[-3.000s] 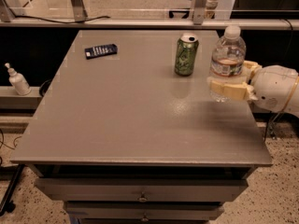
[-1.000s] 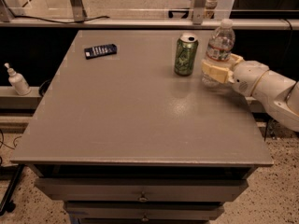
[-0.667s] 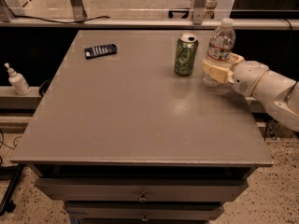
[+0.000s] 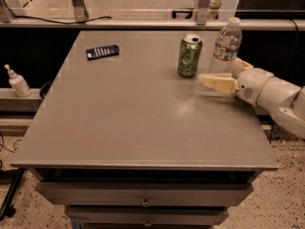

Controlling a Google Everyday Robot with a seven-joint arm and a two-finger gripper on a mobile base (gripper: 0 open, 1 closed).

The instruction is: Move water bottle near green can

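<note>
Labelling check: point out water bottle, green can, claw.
water bottle (image 4: 228, 44), camera view, label band.
green can (image 4: 189, 57), camera view, side wall.
claw (image 4: 220, 75), camera view, its middle, at the bottle's base.

Tool (image 4: 220, 76) at water bottle (image 4: 227, 42), beside green can (image 4: 189, 56).

The far right corner of the bench (image 4: 143, 128) is crowded. The green can (image 4: 189, 56) and the water bottle (image 4: 227, 42) stand side by side with only a narrow gap between them. The tool (image 4: 220, 74) sits at the bottle's foot, its arm reaching in over the right edge. A flat dark device (image 4: 102, 51) lies far left. The middle and the near half are open for passage.
</note>
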